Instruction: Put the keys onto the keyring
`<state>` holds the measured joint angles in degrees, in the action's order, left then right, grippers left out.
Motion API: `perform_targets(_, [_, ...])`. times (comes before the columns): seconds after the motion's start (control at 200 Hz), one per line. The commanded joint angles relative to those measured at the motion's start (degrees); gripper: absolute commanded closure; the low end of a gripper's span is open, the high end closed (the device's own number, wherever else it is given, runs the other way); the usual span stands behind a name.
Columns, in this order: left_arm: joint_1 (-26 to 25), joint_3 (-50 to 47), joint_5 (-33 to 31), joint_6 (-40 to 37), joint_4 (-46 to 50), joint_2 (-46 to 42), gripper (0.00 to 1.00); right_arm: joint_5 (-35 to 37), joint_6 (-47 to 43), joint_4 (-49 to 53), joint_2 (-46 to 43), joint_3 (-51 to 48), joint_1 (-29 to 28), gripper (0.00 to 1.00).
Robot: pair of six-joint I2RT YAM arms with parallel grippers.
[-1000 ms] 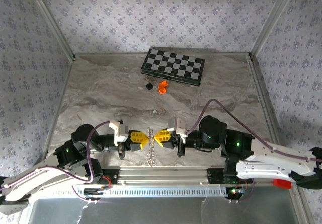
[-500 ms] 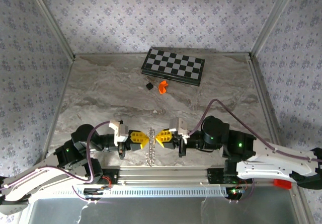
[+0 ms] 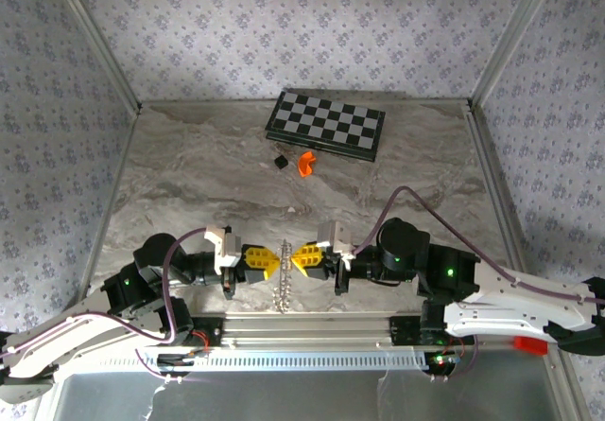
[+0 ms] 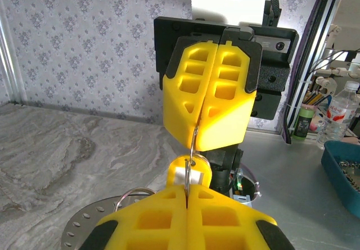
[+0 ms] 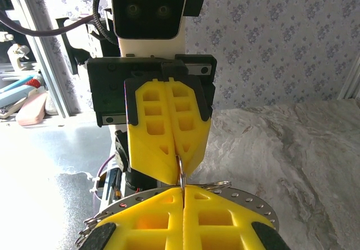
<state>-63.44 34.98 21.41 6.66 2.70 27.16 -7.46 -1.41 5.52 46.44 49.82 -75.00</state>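
Left gripper (image 3: 273,262) is clenched and right gripper (image 3: 296,258) is clenched too. Their tips sit nose to nose at the lower middle of the top view, almost touching. Keyring (image 3: 282,284) sits right between them, silvery links running up-down across the gap, near the arm bases. It seems held above the table (image 3: 189,184).

In the left wrist view, a thin metal wire of the loop runs from the left pads straight into the seam of the right pads. So both look clamped on the keyring, one from each side. A round silver ring and a holed metal disc show lower left in that frame, under the fingers.

Keys: cannot pick out the tiny yellow-orange piece. It may be hidden between the yellow pads; cannot tell.

Chessboard (image 3: 326,126), black cube (image 3: 280,161) and orange curved piece (image 3: 306,163) sit upper middle, well apart from the grippers.

Step, my read: threading stage, loop pinched between both arms. The next move likely needs one arm holding firm while the other works the key's metal end onto the wire. That calls for fine alignment, and there is a slip risk.
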Motion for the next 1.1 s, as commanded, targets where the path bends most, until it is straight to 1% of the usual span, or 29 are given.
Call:
perform_targets(0.0, [-0.3, 0.9, -0.1, -0.7, -4.7, -0.1, 1.00, 1.1, -1.0, -1.8, -0.4, 1.1, -0.4, 1.00])
perform_targets(0.82, [-0.3, 1.3, -0.2, -1.1, -4.2, 0.0, 1.00, 0.1, -0.9, -1.6, 1.0, 1.7, -0.3, 1.00])
perform_targets(1.094, [-0.3, 3.0, -0.4, -3.7, 0.4, 0.2, 1.00, -0.1, -0.7, -0.9, 1.4, 2.3, -0.3, 1.00])
